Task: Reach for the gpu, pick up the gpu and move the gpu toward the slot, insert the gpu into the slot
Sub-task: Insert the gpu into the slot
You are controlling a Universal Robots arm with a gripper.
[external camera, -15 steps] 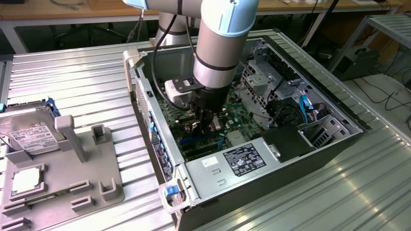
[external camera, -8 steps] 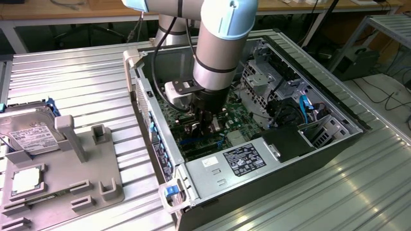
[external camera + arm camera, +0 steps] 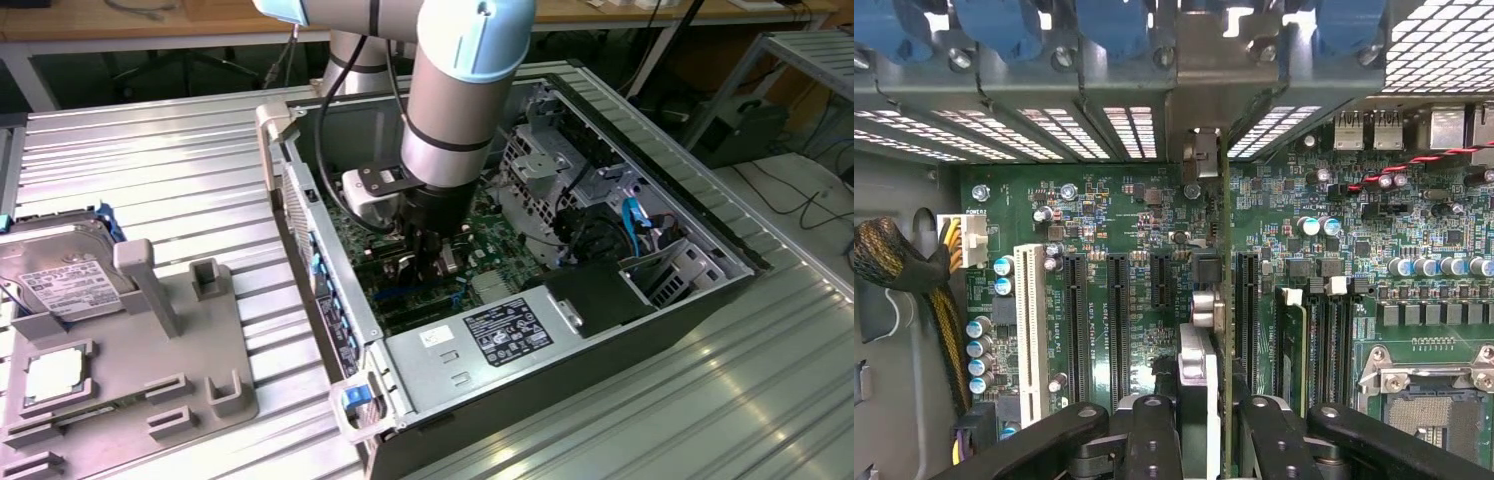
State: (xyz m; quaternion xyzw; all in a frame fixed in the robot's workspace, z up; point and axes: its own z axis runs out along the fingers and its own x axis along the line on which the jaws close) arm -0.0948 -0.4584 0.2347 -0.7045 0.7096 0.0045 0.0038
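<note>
we see the silver and pale-blue robot arm [image 3: 447, 100] reaching down into the open grey metal computer case [image 3: 694, 225], which lies on a ribbed metal table [image 3: 160, 170]. its black gripper [image 3: 430, 262] hangs just above the green circuit board [image 3: 501, 245] inside the case. in the wrist view the gripper [image 3: 1206, 425] is clenched on the gpu [image 3: 1199, 375], a thin flat card seen edge-on, its black fingers [image 3: 1154, 440] pressing on either side. the card stands upright over the board, its silver metal end bracket [image 3: 1201, 155] reaching towards the case's rear wall. the card lines up with a long narrow connector among the row of black ones [image 3: 1119, 320]; we cannot tell whether its lower edge is seated. beside the case, at the exterior view's left, a grey holder tray [image 3: 200, 360] carries a boxy silver hard drive with a white label [image 3: 60, 275] and a small square silver processor chip [image 3: 56, 372].
</note>
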